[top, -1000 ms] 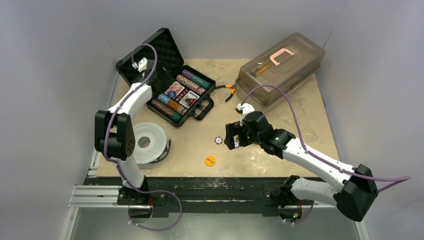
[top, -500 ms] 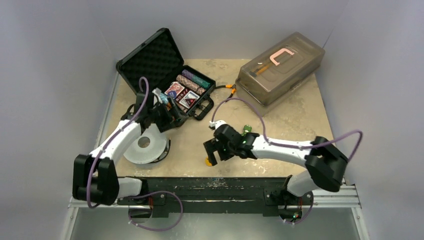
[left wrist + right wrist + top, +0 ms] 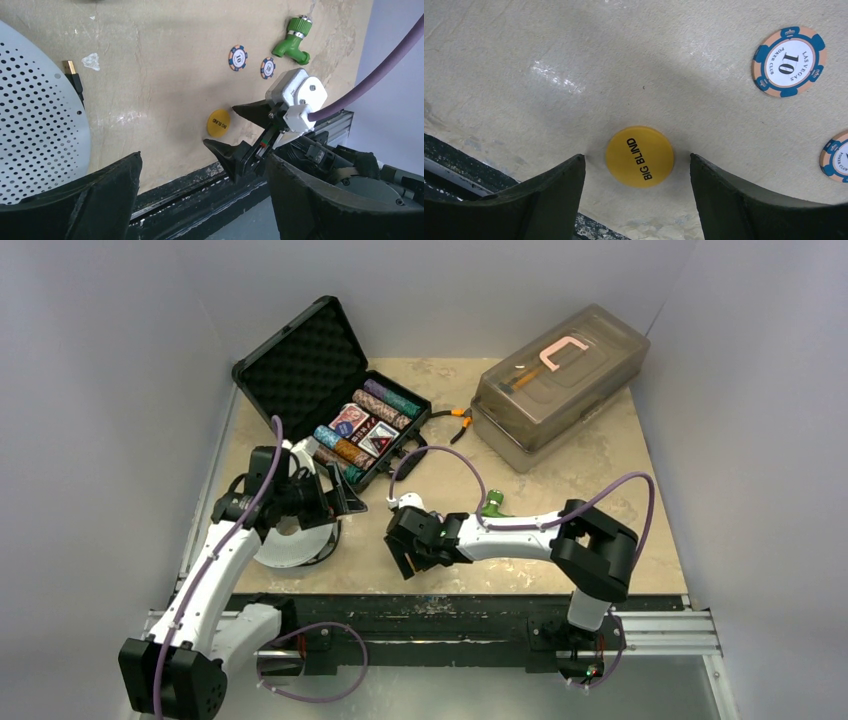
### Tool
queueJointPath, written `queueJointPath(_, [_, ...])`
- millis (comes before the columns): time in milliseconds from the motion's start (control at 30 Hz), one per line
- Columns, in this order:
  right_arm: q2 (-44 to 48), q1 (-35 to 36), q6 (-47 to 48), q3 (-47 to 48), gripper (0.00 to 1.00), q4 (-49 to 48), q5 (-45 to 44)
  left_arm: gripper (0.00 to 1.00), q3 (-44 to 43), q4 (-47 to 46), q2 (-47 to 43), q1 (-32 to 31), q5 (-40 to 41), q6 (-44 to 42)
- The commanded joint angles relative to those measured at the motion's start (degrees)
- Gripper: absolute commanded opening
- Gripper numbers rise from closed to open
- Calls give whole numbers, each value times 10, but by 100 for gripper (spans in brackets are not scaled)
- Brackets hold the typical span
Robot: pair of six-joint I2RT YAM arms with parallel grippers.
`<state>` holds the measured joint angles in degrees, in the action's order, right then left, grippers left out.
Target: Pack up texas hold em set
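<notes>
The black case [image 3: 300, 360] lies open at the back left, with chip rows and card decks [image 3: 365, 428] in its tray. A yellow "BIG BLIND" button [image 3: 639, 156] lies flat on the table near the front edge. My right gripper [image 3: 638, 160] is open and straddles it, one finger on each side with small gaps. The left wrist view shows the same button [image 3: 218, 123] between those fingers. Two loose "10" chips [image 3: 789, 61] [image 3: 836, 155] lie beyond. My left gripper [image 3: 345, 502] is open and empty, hovering between the case and the front edge.
A white perforated spool [image 3: 285, 535] sits under the left arm. The green toy faucet [image 3: 492, 505] lies just right of the right wrist. A large translucent grey box [image 3: 560, 380] stands at the back right, with orange-handled pliers [image 3: 455, 420] beside it. The table's front edge [image 3: 454, 165] is close.
My right gripper moved left and toward the front edge, came down around the yellow button and narrowed its jaws. My left gripper pulled back from the case to above the spool.
</notes>
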<state>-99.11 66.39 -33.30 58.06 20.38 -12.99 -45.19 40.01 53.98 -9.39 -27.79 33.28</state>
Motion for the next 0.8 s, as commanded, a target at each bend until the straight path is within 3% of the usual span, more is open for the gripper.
queueJointPath(0, [-19,24,-15,39,72,39,-52,90,-34,29,-6,2,-8,-34])
queueJointPath(200, [-30,36,-31,45,62,58,-64,90,-44,43,-11,2,5,-44])
queueJointPath(767, [-48,37,-20,49,54,64,-100,88,-13,31,-17,2,-9,-24])
